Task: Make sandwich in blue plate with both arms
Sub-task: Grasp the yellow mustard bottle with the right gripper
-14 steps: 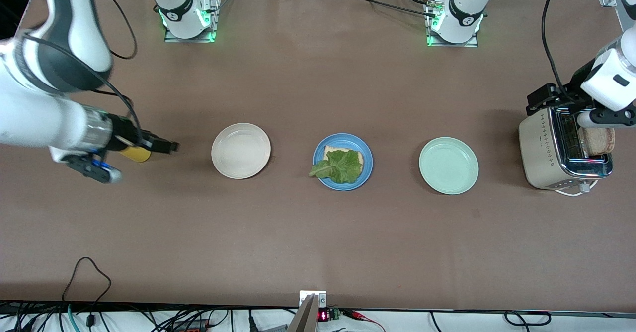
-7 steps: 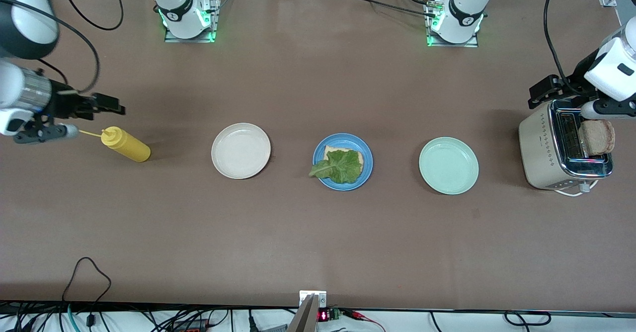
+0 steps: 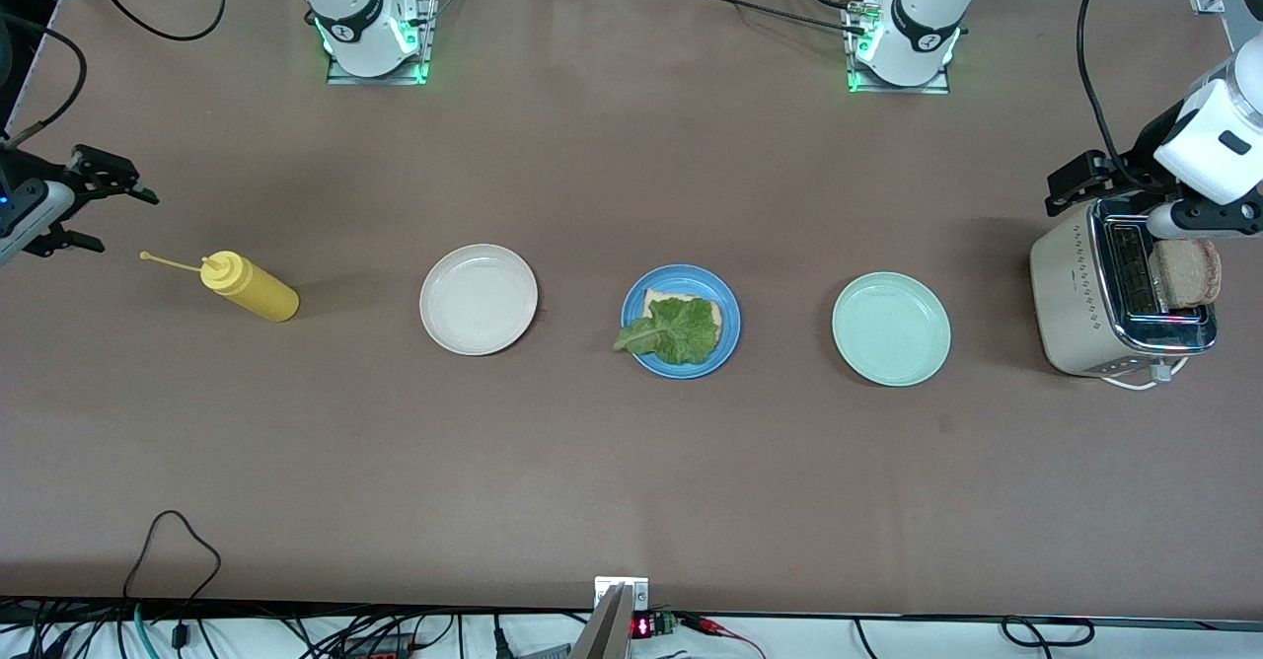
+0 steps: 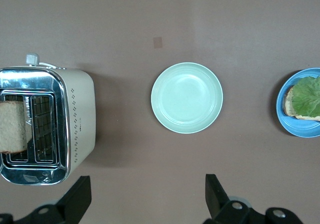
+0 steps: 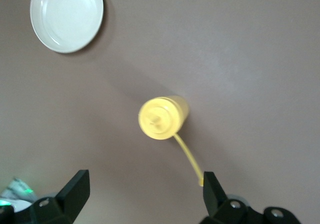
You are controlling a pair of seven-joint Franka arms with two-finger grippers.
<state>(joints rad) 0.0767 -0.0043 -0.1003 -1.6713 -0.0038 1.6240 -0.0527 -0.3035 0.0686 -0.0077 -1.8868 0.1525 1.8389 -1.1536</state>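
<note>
Lying on the blue plate (image 3: 681,321), lettuce-topped bread (image 3: 675,327) is flanked by the spread, empty left gripper (image 4: 145,196) and right gripper (image 5: 142,196).

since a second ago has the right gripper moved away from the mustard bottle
Yes. The right gripper was right at the mustard bottle; now it has pulled back, open, toward the right arm's end of the table, with the bottle left standing.
</note>
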